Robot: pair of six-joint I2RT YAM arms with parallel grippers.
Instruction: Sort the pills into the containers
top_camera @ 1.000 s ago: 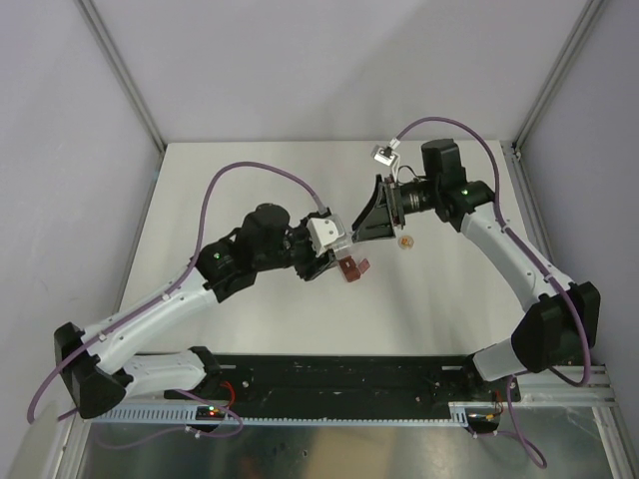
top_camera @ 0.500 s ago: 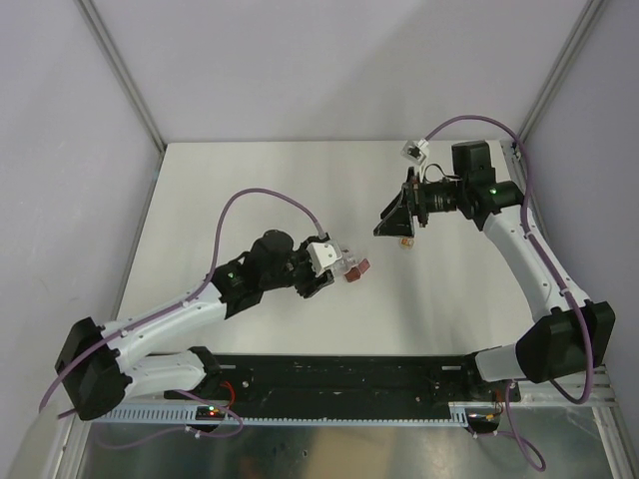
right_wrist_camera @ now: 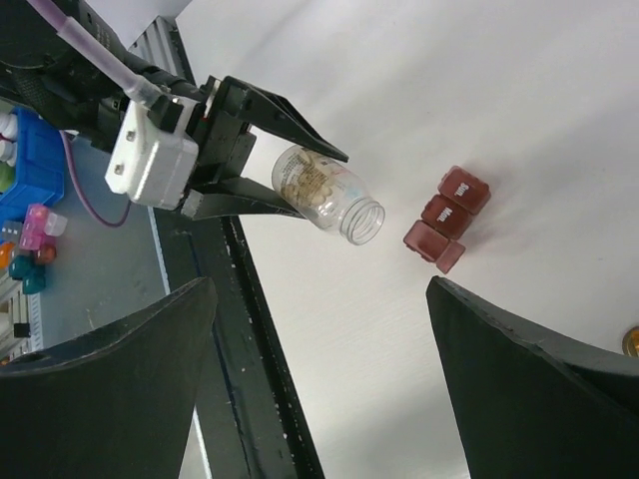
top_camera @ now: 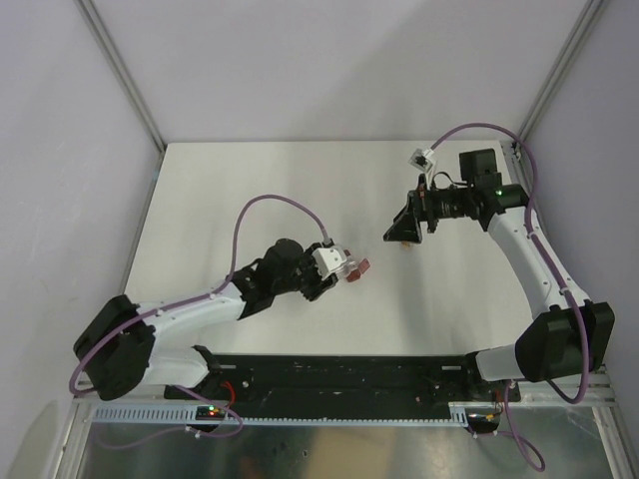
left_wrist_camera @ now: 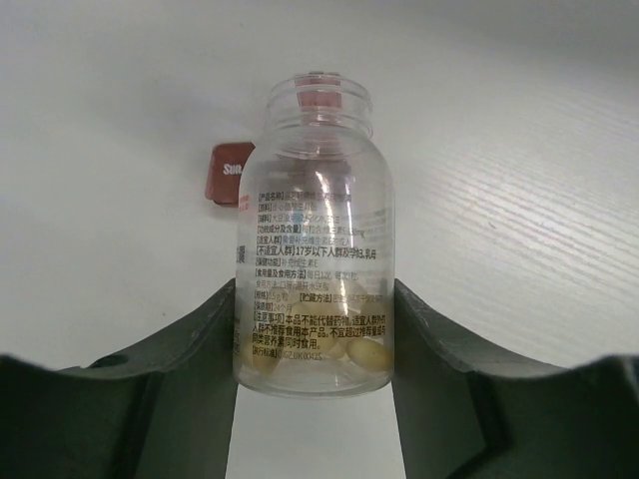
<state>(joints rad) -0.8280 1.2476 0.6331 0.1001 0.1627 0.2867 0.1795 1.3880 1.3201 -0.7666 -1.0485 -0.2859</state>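
Observation:
My left gripper (left_wrist_camera: 315, 289) is shut on a small clear vial (left_wrist_camera: 315, 239) with printed text, holding it by its base. Pale yellow pills (left_wrist_camera: 351, 349) lie at the bottom of the vial. The vial (right_wrist_camera: 324, 190) is tipped over, its open mouth toward the dark red strip of containers (right_wrist_camera: 449, 215) on the white table, a little short of it. Two lids are closed, and the end compartment (right_wrist_camera: 436, 245) stands open. From above, the left gripper (top_camera: 337, 265) sits just left of the containers (top_camera: 358, 265). My right gripper (top_camera: 401, 230) hangs open and empty to the right; in its wrist view, the right gripper (right_wrist_camera: 319, 287) frames the scene.
A small orange round object (top_camera: 406, 243) lies on the table just below the right gripper. A black rail (top_camera: 339, 374) runs along the near edge. Metal frame posts (top_camera: 120, 75) bound the white table (top_camera: 260, 190). Coloured items (right_wrist_camera: 30, 170) lie beyond the table's edge.
My right gripper has drawn back to the right and opened wider. The left arm has dropped lower, still holding the vial beside the red strip.

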